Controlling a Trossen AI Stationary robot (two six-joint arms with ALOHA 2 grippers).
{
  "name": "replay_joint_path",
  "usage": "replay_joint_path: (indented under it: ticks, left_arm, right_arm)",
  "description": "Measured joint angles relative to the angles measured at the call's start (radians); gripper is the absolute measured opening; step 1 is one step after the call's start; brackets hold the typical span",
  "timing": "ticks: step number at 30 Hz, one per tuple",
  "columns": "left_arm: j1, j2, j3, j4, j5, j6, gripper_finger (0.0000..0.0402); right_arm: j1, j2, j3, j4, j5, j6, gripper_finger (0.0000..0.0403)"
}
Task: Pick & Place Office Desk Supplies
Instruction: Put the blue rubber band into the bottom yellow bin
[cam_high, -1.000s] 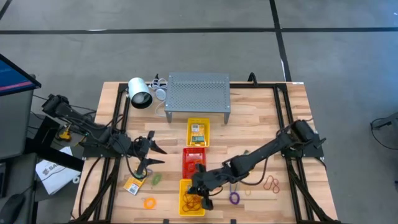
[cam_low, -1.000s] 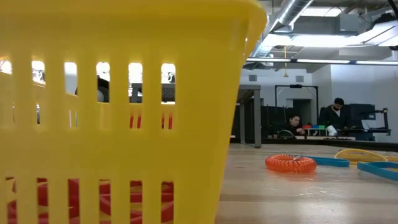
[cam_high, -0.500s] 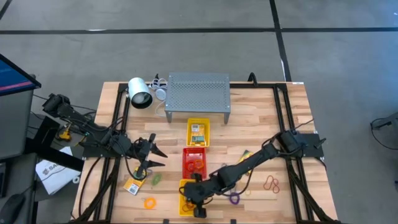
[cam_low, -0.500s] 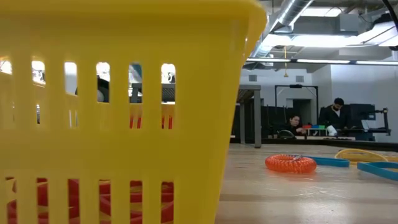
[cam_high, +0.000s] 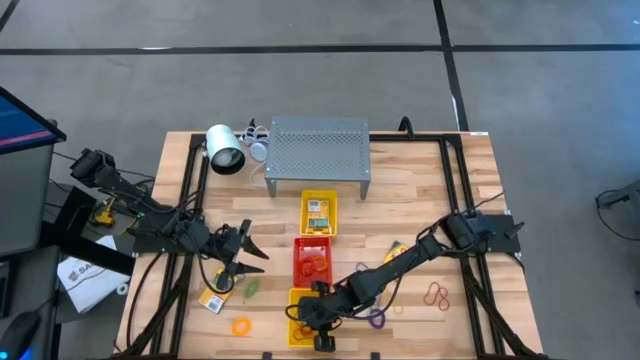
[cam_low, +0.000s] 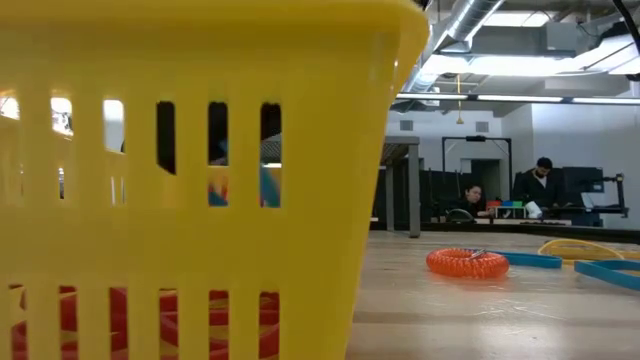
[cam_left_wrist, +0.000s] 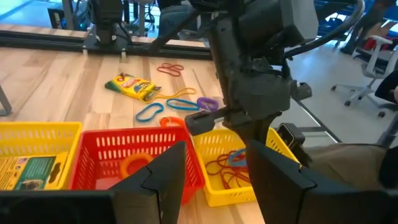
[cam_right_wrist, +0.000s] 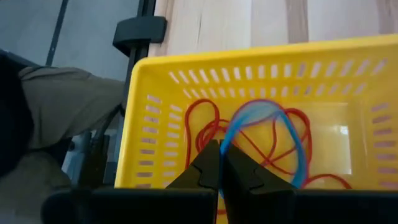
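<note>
My right gripper (cam_high: 320, 335) is shut on a blue rubber band (cam_right_wrist: 264, 112) and reaches down into the near yellow tray (cam_high: 296, 322), where red rubber bands (cam_right_wrist: 205, 124) lie. The gripper and the blue band show through the tray's slots (cam_low: 240, 150) in the low view. My left gripper (cam_high: 254, 255) hovers open and holds nothing, left of the red tray (cam_high: 299, 262). A card packet (cam_high: 213, 298), a green band (cam_high: 252, 288) and an orange ring (cam_high: 240, 325) lie on the table by it. My right gripper pinches the blue rubber band at one spot of its loop (cam_right_wrist: 225, 142) between its two fingertips. The fingers slant down from the table's far right. The rest of the loop (cam_right_wrist: 297, 149) spreads out beyond the fingers over the red bands inside the tray.
A far yellow tray (cam_high: 333, 208) holds a card packet; the red tray holds orange rings. A purple band (cam_high: 377, 318), red-brown bands (cam_high: 437, 294) and a yellow packet (cam_left_wrist: 134, 85) lie right of the trays. A perforated metal stand (cam_high: 318, 150) and a white lamp (cam_high: 225, 150) are at the back.
My right gripper has gone down and toward the table's near edge, tipping more steeply downward, and has carried the blue band into the near yellow tray; it now shows behind the tray's slots in the low view.
</note>
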Motion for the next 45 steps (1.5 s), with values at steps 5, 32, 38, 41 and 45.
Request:
replay_joint_path:
  ticks: [5, 32, 38, 41, 45]
  left_arm:
    - [0.0, 0.007, 0.0, 0.013, -0.001, -0.003, 0.0163]
    - [0.0, 0.013, 0.0, 0.029, -0.003, -0.003, 0.0163]
    - [0.0, 0.013, 0.0, 0.029, -0.003, -0.003, 0.0163]
    - [0.0, 0.013, 0.0, 0.029, -0.003, -0.003, 0.0163]
    - [0.0, 0.013, 0.0, 0.029, -0.003, -0.003, 0.0163]
  right_arm:
    - [0.0, -0.001, 0.0, -0.007, -0.001, -0.001, 0.0]
    - [-0.021, 0.007, 0.0, 0.015, -0.059, -0.057, 0.0012]
    - [-0.022, 0.007, 0.0, 0.045, -0.085, -0.08, 0.0028]
    - [-0.022, 0.007, 0.0, 0.053, -0.09, -0.08, 0.0046]
    - [-0.023, 0.007, 0.0, 0.056, -0.108, -0.075, 0.0075]
